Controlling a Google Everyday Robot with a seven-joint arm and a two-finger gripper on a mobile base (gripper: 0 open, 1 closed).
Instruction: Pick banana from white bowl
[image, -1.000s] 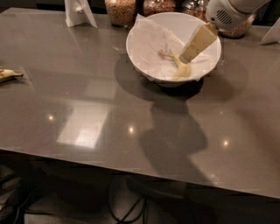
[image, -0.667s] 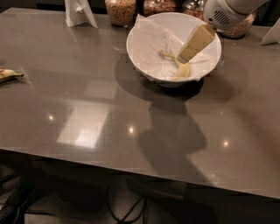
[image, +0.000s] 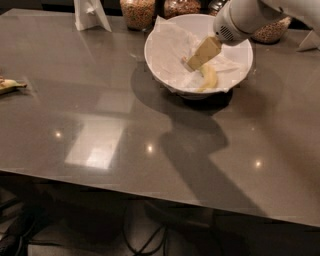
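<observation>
The gripper (image: 193, 62) reaches down into the white bowl (image: 158, 64) from the upper right, its tan tip low over the crumpled white paper (image: 170, 44) lining the bowl. Seen edge-on as one wedge, it does not show whether it is spread or closed, or whether it grips anything. The banana (image: 209, 78) lies on the bowl's floor just below and right of the tip, its upper end close under the tan wedge; contact cannot be told. Behind the gripper stand glass jars of grains (image: 139, 10). Far to the tip's left, a paler banana (image: 11, 86) rests on the glossy gray table (image: 125, 125) at the left edge of the view.
</observation>
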